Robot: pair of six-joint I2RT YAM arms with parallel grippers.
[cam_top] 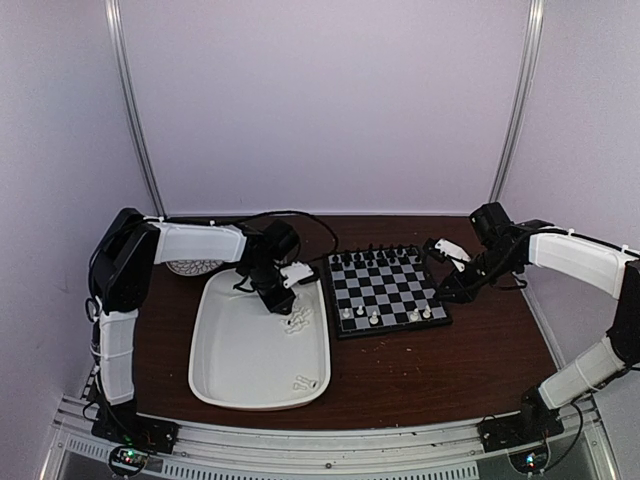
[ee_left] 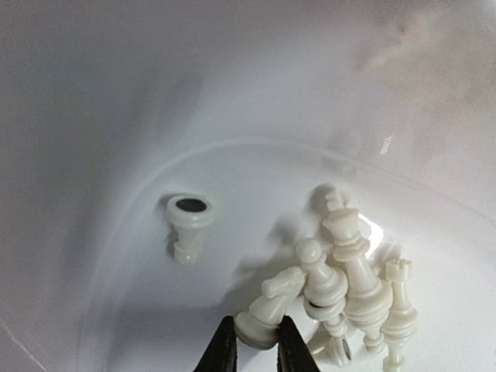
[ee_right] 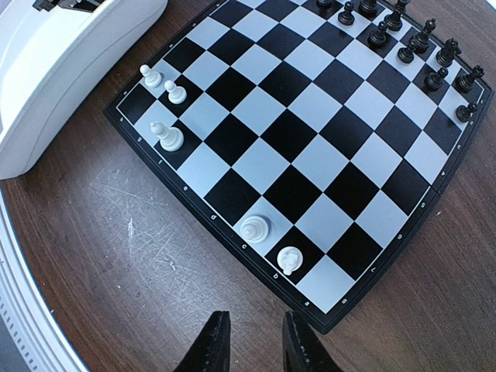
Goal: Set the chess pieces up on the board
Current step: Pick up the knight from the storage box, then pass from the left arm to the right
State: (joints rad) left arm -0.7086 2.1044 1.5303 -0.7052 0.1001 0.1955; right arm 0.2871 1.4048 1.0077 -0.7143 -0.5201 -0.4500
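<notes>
My left gripper (ee_left: 254,341) is down in the white tray (cam_top: 240,360), shut on the base of a white knight (ee_left: 275,306) that leans against a heap of white chess pieces (ee_left: 353,271). One white pawn (ee_left: 188,225) lies apart to the left. The board (cam_top: 388,290) sits right of the tray with several white pieces (ee_right: 167,136) along its near side, among them a knight (ee_right: 289,260). Black chessmen (ee_right: 403,31) line the far side. My right gripper (ee_right: 249,341) hovers open over bare table just off the board's near corner, holding nothing.
A few more white pieces (cam_top: 305,382) lie near the tray's front right corner. A white patterned disc (cam_top: 195,266) sits behind the tray. The left arm's cable (cam_top: 300,215) arches behind the tray and board. Pale walls close in on three sides.
</notes>
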